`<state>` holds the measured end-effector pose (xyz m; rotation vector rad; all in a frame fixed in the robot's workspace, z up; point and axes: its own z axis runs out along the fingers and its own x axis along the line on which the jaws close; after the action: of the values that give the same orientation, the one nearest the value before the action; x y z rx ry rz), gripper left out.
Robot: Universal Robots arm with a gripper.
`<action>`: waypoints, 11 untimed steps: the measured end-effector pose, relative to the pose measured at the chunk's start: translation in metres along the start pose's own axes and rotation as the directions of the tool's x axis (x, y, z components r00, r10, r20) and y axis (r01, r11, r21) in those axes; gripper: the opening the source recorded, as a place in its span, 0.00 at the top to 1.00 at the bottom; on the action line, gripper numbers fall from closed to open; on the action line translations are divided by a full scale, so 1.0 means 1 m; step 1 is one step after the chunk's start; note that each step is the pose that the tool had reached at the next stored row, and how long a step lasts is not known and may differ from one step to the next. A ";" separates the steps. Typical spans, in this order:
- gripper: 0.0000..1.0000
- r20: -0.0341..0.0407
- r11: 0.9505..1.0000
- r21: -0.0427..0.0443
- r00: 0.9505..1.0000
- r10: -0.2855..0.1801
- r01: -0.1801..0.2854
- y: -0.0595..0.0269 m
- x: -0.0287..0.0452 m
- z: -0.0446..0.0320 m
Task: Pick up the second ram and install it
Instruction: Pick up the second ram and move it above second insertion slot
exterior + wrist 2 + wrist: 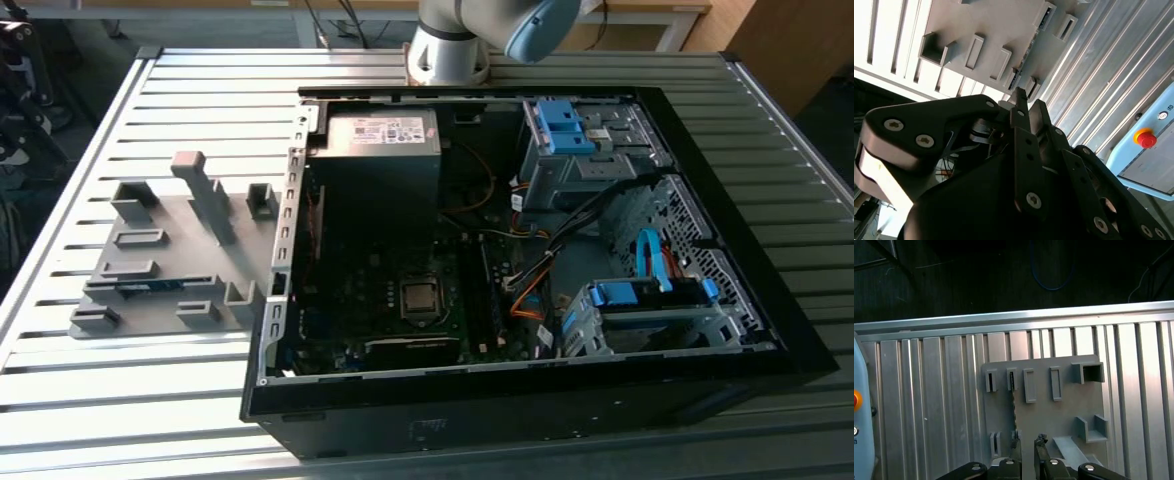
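Over at nine o'clock from the open computer case (534, 410) in the exterior view, the second ram (144, 284) stands on edge in a slot of the grey holder (214, 215) on the bench (134, 400). Tool (1028, 442) hangs well above it, fingers (1016, 450) apart by a narrow gap, gripping nothing! I'd judge the stick sits under one finger, not the gap, so centre it, then descend straight.

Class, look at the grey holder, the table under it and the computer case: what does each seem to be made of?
Grey holder: probably plastic, perhaps printed; matt, uniform grey, with chunky moulded slots.
Table: likely aluminium; bare silvery ribbed slats that catch bright glare.
Computer case: looks like sheet metal; thin perforated grey panels inside, and a matt black outer rim.
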<state>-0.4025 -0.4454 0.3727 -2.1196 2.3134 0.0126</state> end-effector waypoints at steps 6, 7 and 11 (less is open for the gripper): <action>0.74 0.000 1.000 0.000 1.000 0.000 0.000 0.0000 0.0000 0.0000; 0.67 0.000 1.000 0.000 1.000 0.000 0.000 0.0000 0.0000 0.0001; 0.67 0.000 1.000 0.000 1.000 0.000 0.000 0.0000 0.0000 0.0010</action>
<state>-0.4025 -0.4454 0.3716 -2.1194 2.3132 0.0125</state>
